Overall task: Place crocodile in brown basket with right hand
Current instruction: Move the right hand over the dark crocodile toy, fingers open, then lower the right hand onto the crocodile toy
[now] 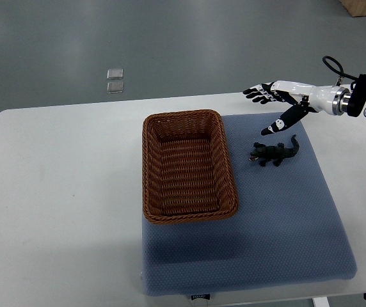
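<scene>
I see the crocodile [274, 152] on the blue mat [285, 217], just right of the brown basket [150, 173]. It lies slantwise, head toward the basket, tail pointing far-right. Just beyond it the right hand [279, 97] hovers with fingers spread, holding nothing.

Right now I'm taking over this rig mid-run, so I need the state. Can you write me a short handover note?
Right hand: open, fingers spread, holding nothing, poised close to the crocodile on its far side.
Left hand: not in view.
Crocodile: lying on the blue mat, right of the brown basket, not grasped.
Brown basket: empty.
Done: the hand is near the toy.
Left: grasp the crocodile, carry it left, place it in the basket.
</scene>
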{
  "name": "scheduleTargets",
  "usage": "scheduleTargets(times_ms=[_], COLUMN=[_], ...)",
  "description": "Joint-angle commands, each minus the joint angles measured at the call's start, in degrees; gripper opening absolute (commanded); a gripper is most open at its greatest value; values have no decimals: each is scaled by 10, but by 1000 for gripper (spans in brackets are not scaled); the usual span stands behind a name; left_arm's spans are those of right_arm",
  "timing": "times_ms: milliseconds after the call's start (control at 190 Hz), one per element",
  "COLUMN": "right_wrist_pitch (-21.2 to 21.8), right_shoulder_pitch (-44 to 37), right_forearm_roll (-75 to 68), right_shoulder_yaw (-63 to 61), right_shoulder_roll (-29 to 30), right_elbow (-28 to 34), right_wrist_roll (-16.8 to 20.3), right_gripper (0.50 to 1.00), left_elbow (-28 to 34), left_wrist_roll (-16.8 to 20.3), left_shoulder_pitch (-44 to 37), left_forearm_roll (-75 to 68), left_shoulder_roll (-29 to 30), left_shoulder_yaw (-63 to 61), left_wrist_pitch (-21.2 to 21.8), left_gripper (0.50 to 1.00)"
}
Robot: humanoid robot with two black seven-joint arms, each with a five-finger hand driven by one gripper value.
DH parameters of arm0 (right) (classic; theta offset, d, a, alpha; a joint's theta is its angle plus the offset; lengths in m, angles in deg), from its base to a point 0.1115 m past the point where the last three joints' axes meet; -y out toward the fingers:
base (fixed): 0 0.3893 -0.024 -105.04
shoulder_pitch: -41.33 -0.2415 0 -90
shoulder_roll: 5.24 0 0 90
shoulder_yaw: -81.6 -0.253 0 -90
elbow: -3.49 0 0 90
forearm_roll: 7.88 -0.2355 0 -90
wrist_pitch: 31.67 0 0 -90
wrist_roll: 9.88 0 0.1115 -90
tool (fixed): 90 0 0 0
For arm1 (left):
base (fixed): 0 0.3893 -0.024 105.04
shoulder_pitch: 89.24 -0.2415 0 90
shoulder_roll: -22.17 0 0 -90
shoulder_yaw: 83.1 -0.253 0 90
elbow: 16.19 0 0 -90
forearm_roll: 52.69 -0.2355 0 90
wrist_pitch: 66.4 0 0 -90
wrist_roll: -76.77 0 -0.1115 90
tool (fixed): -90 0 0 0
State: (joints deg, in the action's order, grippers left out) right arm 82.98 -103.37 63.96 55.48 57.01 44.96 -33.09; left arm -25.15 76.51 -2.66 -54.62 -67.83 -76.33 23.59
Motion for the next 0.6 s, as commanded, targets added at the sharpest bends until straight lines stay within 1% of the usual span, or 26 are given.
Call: scheduleTargets(times_ms=[0, 68, 158, 284, 410, 594], right_wrist_pitch=[-55, -97, -130, -168, -199, -222], right_shoulder_pitch=[-1, -4, -15, -28, -30, -33], right_forearm_roll=[79, 116, 141, 160, 191, 225], right_shoulder_yaw=[27, 60, 102, 154, 179, 201], right_shoulder_roll=[-8, -16, -26, -32, -34, -39], right_elbow=[22, 38, 53, 57, 64, 84], right_wrist_roll=[-2, -7, -14, -24, -29, -30], right_gripper=[932, 932, 932, 932, 932, 932], left_elbow=[0, 0, 0, 0, 0, 0], left_wrist_roll=[0, 0, 0, 0, 0, 0], left_shoulder_pitch=[0, 0, 0, 0, 0, 0], left_forearm_roll=[0, 0, 0, 0, 0, 0], left_shoulder_roll=[0, 0, 0, 0, 0, 0], left_shoulder_yaw=[0, 0, 0, 0, 0, 0], left_wrist_pitch=[0, 0, 0, 0, -1, 0], left_gripper=[1000, 1000, 1000, 1000, 1000, 1000])
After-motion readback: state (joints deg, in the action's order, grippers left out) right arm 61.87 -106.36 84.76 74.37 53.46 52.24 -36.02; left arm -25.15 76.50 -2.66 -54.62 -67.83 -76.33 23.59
